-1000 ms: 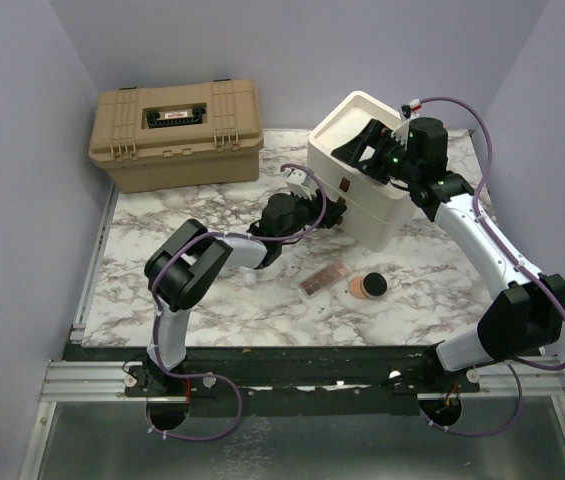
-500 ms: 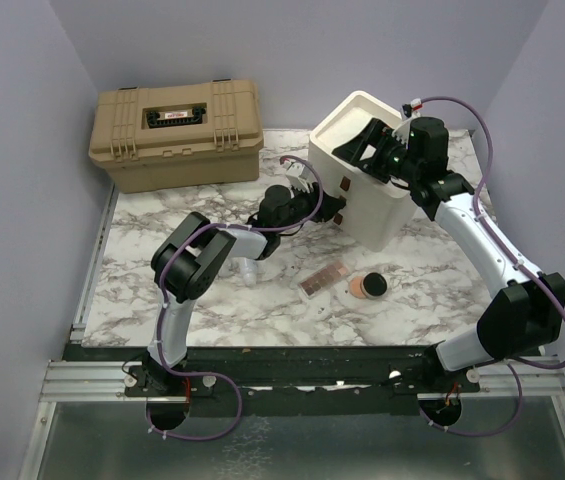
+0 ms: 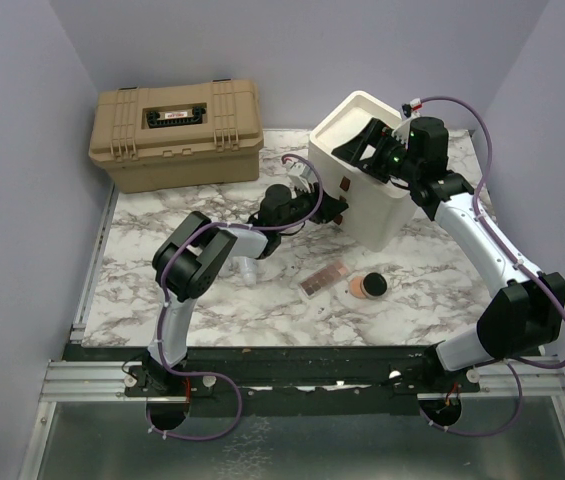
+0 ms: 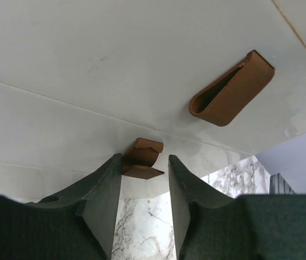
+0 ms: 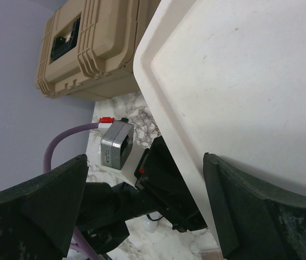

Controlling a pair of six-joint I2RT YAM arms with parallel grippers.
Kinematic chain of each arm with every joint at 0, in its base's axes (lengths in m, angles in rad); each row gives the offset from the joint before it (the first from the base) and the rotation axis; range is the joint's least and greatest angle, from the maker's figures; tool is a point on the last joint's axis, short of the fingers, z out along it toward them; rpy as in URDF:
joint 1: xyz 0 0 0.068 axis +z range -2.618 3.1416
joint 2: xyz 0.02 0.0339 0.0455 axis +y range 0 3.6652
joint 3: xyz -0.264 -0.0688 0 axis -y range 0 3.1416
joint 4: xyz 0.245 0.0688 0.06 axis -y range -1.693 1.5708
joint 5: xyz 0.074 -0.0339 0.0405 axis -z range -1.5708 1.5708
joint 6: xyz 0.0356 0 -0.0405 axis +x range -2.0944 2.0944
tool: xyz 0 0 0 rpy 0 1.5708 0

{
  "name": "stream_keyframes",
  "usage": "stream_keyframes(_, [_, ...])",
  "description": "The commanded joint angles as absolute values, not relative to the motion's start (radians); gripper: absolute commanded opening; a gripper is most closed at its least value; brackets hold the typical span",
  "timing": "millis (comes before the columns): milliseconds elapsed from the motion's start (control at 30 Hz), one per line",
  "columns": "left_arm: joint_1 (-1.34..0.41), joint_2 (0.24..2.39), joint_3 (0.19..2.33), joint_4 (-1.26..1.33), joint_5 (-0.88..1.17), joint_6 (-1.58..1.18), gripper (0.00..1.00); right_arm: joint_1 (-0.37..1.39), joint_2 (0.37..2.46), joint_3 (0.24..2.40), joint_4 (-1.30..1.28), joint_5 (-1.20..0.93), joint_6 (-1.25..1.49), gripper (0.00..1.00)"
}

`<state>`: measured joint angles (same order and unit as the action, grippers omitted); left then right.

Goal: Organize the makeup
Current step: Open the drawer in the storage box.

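My left gripper is pressed against the front of the cream drawer unit. In the left wrist view the left gripper is closing on the lower brown drawer handle, which sits between its fingertips. A second brown handle lies above and to the right. My right gripper hovers open over the unit's top; in its wrist view the right gripper straddles the top's edge. On the marble lie the pink palette, the round compact and a whitish bottle.
A tan toolbox stands shut at the back left, also visible as the toolbox in the right wrist view. Lilac walls close in the table on three sides. The left arm's elbow rises over the table's left part.
The left gripper has pushed forward to the drawer unit's front and narrowed its jaws round the lower handle. The right arm has not moved.
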<state>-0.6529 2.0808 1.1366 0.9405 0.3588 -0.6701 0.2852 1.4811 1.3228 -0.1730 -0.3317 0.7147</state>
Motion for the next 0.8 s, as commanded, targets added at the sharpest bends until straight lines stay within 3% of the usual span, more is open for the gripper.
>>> stream_keyframes(0, [-0.644,2.103,1.142,0.956,0.335,-0.708,0.36,0.318,1.514,1.316,-0.277,-0.437,0.746,0.93])
stream_keyframes(600, [-0.615,2.014,1.131,0.798,0.284,-0.631,0.00,0.316,1.500,1.310,-0.295,-0.419,0.743,0.93])
stream_keyframes(767, [-0.615,2.004,1.151,0.749,0.340,-0.629,0.00,0.315,1.499,1.313,-0.314,-0.396,0.728,0.93])
